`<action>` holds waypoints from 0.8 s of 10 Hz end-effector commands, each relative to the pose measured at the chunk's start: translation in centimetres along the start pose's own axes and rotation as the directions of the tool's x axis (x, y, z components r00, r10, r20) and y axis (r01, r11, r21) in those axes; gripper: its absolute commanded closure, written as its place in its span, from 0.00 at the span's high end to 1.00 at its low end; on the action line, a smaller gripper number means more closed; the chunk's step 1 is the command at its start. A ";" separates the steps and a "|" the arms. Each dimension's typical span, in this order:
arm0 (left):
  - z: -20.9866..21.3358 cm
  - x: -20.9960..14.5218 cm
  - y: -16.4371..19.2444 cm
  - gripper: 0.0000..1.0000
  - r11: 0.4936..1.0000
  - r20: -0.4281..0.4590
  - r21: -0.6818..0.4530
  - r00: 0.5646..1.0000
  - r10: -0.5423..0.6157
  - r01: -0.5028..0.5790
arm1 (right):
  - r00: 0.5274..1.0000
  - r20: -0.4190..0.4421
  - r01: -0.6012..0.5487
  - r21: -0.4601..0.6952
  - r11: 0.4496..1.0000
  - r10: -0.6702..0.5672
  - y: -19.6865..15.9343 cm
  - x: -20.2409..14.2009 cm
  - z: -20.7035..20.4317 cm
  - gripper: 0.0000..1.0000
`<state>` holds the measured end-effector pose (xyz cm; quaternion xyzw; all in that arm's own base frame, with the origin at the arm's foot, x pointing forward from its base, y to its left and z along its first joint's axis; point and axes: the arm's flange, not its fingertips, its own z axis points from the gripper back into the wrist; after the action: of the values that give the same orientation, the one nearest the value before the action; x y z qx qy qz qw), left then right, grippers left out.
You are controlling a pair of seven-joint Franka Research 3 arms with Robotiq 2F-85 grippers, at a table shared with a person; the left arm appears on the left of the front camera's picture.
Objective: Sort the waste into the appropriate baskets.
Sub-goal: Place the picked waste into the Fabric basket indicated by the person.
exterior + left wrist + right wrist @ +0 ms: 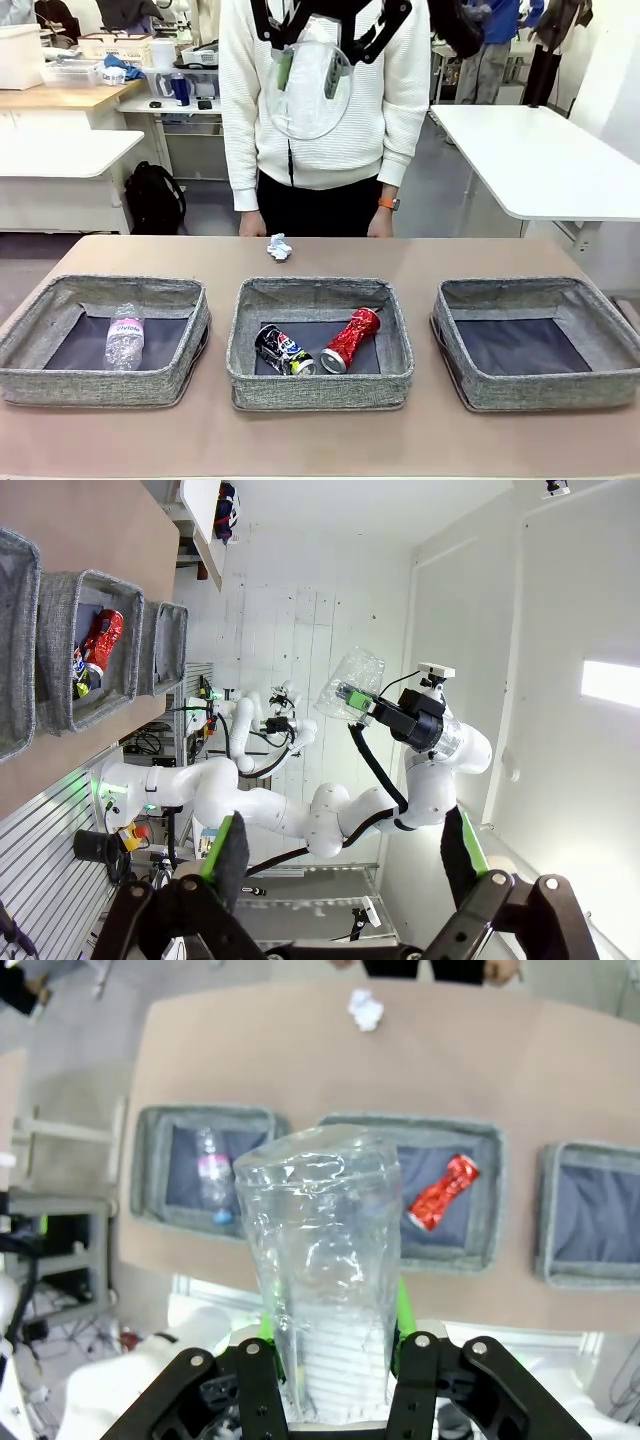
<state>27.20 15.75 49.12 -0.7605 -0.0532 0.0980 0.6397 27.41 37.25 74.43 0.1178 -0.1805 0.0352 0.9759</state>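
hanging high over the brown table (pixel 200 440): a clear crinkled plastic cup (pixel 320 1250), pinched btw the green pads of the right gripper (pixel 330 1340). jaws are partly closed, squeezing the cup's narrower end. its long axis runs straight along the fingers, far end aimed down at the table. front cam has that gripper up top, abt mid-picture, in front of the person (pixel 400 120) standing across the table.

below, l to r: left grey woven fabric basket (pixel 100 388) w/ a clear plastic bottle w/ pink label (pixel 125 335) lying on its floor. middle basket (pixel 320 392) w/ a crushed red can (pixel 350 340) & a crushed dark can (pixel 283 350) side by side, can't tell if touching. right basket (pixel 540 392) shows bare dark floor. a crumpled white paper wad (pixel 279 247) sits on the table past the middle basket, near the person's edge, well apart from every basket.

key bit: from the wrist cam the cup lines up btw the left & middle baskets, so the bottle's basket lies off to the robot's left of it. my call: plastic goes w/ plastic, so next move = swing left, come down low over that basket, then let go. cup looks light & springy, so a high drop could bounce off the soft wall imo.

left gripper (pixel 343 825): fingers spread wide, nothing btw them, pointing off into the room, not at the table. prob the nearer arm to that left basket, but the right one has the cup.
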 end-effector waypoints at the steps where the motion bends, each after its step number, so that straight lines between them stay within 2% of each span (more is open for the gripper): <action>1: -0.1 -0.1 -0.3 1.00 1.000 -0.003 -0.022 1.000 -0.021 0.021 | 1.000 -0.014 -0.001 0.014 1.000 0.001 -0.1 -0.1 0.1 0.46; 8: -0.1 -0.1 -0.3 1.00 1.000 -0.003 -0.022 1.000 -0.021 0.021 | 1.000 -0.014 -0.001 0.014 1.000 0.001 -0.1 -0.1 0.1 0.46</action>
<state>27.20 15.75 49.13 -0.7605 -0.0532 0.0980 0.6397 27.41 37.26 74.43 0.1178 -0.1805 0.0352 0.9759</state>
